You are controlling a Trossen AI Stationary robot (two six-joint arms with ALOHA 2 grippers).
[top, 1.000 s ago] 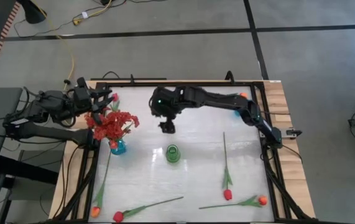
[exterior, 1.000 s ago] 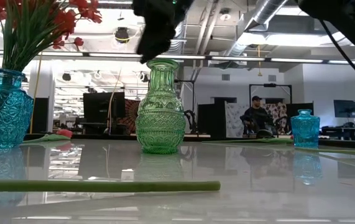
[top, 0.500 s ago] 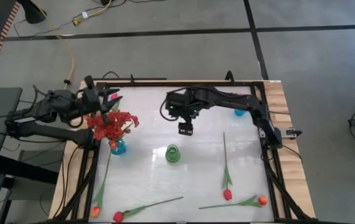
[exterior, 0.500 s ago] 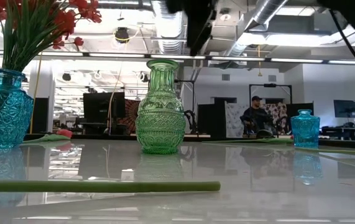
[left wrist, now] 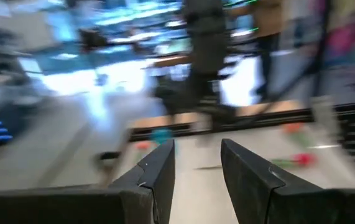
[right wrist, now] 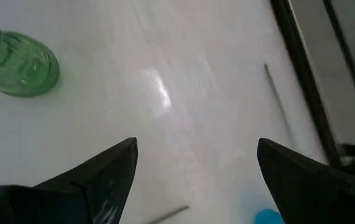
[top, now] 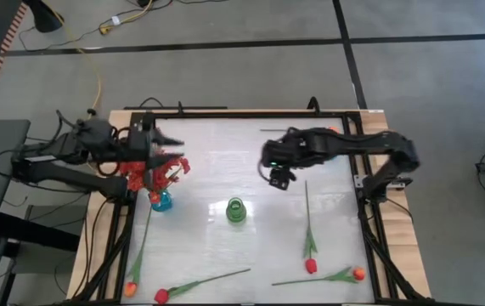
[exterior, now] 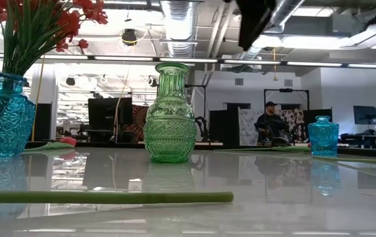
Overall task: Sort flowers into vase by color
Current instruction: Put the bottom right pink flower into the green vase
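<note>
A bushy red spray (top: 150, 170) stands with its stems in a blue vase (top: 160, 202) at the table's left. An empty green vase (top: 237, 210) stands mid-table. Red tulips (top: 311, 265) (top: 161, 296) and orange tulips (top: 358, 274) (top: 130, 290) lie flat on their long stems near the front edge. My left gripper (top: 174, 140) is open, level, just beyond the spray's top. My right gripper (top: 281, 178) hangs open above the table, right of and beyond the green vase (right wrist: 15, 62), with one stem's end (right wrist: 276, 93) ahead of it.
A small blue vase (exterior: 322, 135) stands toward the table's far right. A black frame (top: 225, 113) rims the table. One long stem (exterior: 108, 196) lies across the front of the low view. A person (exterior: 272, 124) sits in the room behind the table.
My right gripper has swung from above the table's middle toward the right edge and slightly nearer, staying open and above the table. My left gripper has moved toward the table's right, out past the top of the red spray. The vases and the flowers have stayed still.
</note>
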